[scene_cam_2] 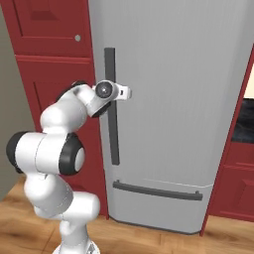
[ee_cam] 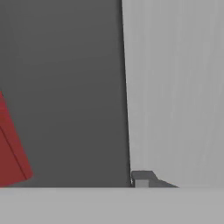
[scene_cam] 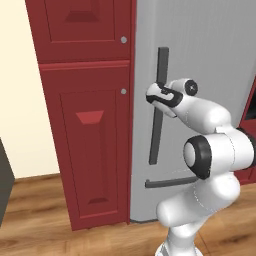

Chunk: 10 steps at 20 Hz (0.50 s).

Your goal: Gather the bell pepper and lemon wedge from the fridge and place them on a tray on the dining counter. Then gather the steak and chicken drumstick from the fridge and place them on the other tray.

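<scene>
The grey fridge (scene_cam: pixel 210 45) (scene_cam_2: pixel 183 99) stands shut, so the bell pepper, lemon wedge, steak and chicken drumstick are hidden behind its door. My gripper (scene_cam: pixel 156 96) (scene_cam_2: pixel 125 92) is pressed up against the door's dark vertical handle (scene_cam: pixel 161 65) (scene_cam_2: pixel 109 64), roughly at mid-height. In the hand view the handle (ee_cam: pixel 65 87) looms very close on the left, with the pale door (ee_cam: pixel 175 87) to its right. One dark fingertip (ee_cam: pixel 142 178) pokes up just right of the handle's edge. How wide the jaws stand is hidden.
Red cabinet doors (scene_cam: pixel 85 125) (scene_cam_2: pixel 49 30) flank the fridge on the left. A horizontal drawer handle (scene_cam: pixel 170 181) (scene_cam_2: pixel 158 191) runs low across the fridge. More red cabinetry (scene_cam_2: pixel 243 168) stands on the right. Wooden floor (scene_cam: pixel 45 225) lies below.
</scene>
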### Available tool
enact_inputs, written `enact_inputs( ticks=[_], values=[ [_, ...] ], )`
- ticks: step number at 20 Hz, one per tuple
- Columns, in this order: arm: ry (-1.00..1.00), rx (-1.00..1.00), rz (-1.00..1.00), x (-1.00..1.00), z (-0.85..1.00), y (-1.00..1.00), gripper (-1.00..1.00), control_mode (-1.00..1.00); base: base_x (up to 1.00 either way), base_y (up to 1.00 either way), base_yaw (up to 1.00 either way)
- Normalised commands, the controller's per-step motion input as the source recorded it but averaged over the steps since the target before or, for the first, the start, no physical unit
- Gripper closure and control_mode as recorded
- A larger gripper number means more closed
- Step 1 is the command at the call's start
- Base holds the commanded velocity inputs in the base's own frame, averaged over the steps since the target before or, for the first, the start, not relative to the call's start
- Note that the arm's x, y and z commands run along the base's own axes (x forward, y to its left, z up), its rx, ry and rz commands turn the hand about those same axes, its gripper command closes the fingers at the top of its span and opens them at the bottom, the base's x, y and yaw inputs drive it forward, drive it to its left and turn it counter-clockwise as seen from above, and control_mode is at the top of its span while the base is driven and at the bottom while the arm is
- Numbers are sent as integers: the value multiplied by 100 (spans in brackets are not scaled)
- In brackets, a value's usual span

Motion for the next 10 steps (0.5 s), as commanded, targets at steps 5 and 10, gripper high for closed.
enact_inputs(
  ticks=[5,10],
  values=[
    [1,0,0,-100,0,-29,100,-100,0,0,0],
    [0,0,0,-100,0,-41,100,-100,0,0,0]
  ],
)
